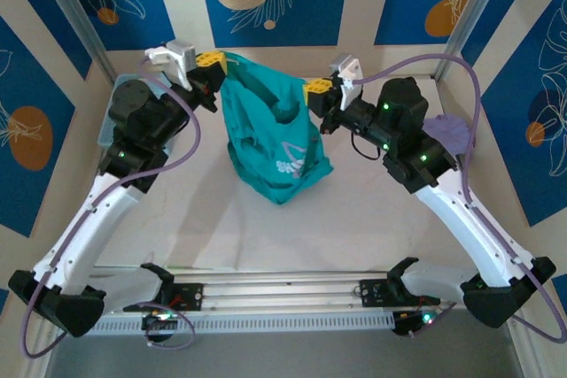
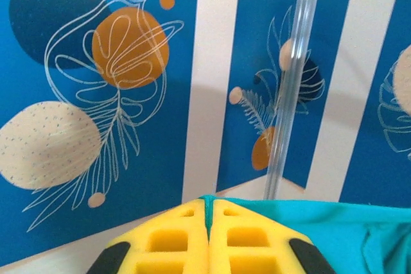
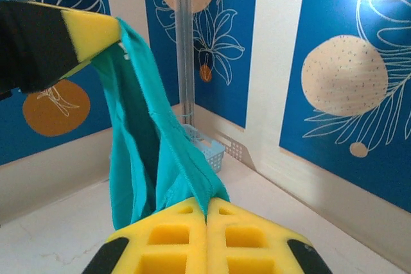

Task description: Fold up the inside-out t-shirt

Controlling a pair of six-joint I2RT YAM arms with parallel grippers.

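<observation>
The inside-out t-shirt [image 1: 270,143] is teal-green and hangs bunched between my two grippers above the back middle of the table, with a pale print [image 1: 292,164] low on its front. Its lower end sags down to the tabletop. My left gripper [image 1: 217,64] is shut on the shirt's upper left edge; in the left wrist view a thin teal hem is pinched between the yellow fingers of that gripper [image 2: 209,202], and the t-shirt [image 2: 340,229] spreads to the right. My right gripper [image 1: 316,90] is shut on the upper right edge. In the right wrist view the t-shirt [image 3: 138,139] runs from the right gripper [image 3: 207,203] up to the left gripper's yellow finger [image 3: 93,30].
A pale lavender garment [image 1: 452,135] lies at the right behind my right arm. A light blue basket [image 3: 209,149] stands in the far corner by a metal post [image 3: 186,43]. Patterned blue walls close in the back and sides. A metal rail [image 1: 283,294] runs along the near edge.
</observation>
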